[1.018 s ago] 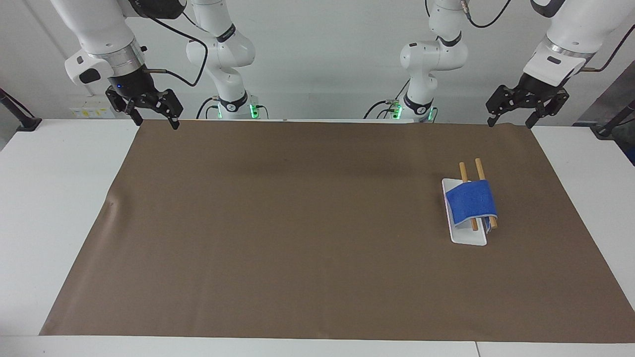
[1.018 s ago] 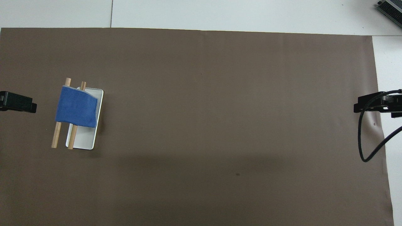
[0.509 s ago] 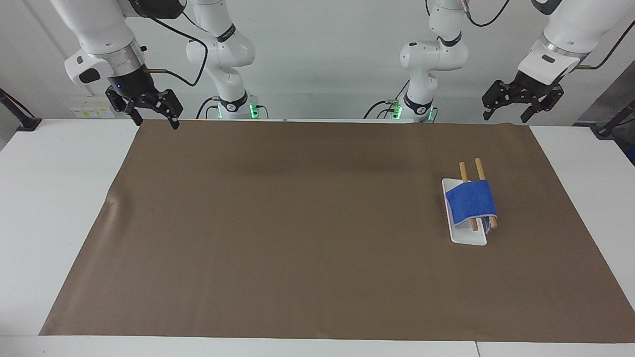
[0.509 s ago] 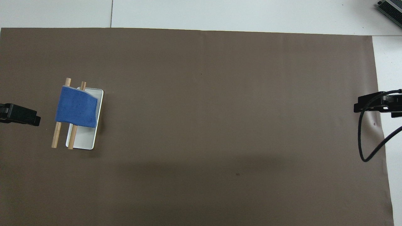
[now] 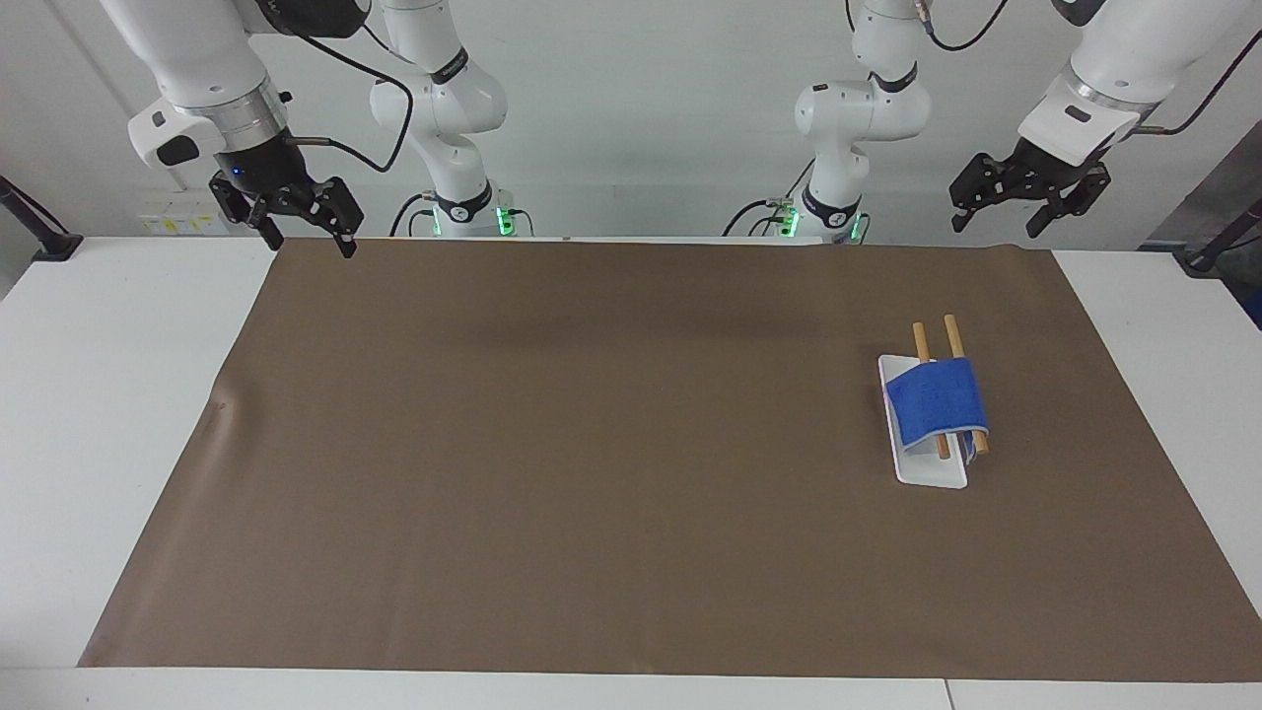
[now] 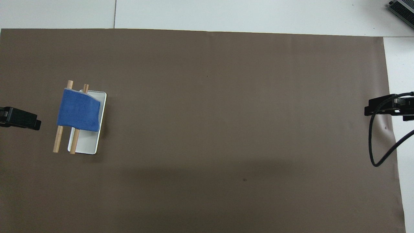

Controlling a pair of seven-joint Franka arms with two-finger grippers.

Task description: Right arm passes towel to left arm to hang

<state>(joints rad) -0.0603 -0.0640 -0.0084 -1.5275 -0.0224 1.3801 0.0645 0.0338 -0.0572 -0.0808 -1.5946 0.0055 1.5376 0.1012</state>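
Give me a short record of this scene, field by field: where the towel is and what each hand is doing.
towel: blue towel draped over two wooden rods on a white rack base, toward the left arm's end of the brown mat
left hand: raised, open, holding nothing
right hand: raised, open, holding nothing, waiting
hanging: done

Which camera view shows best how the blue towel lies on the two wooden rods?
The overhead view: the towel spreads flat across both rods, unobstructed. The facing view shows the towel smaller, but also an edge hanging below the rods.
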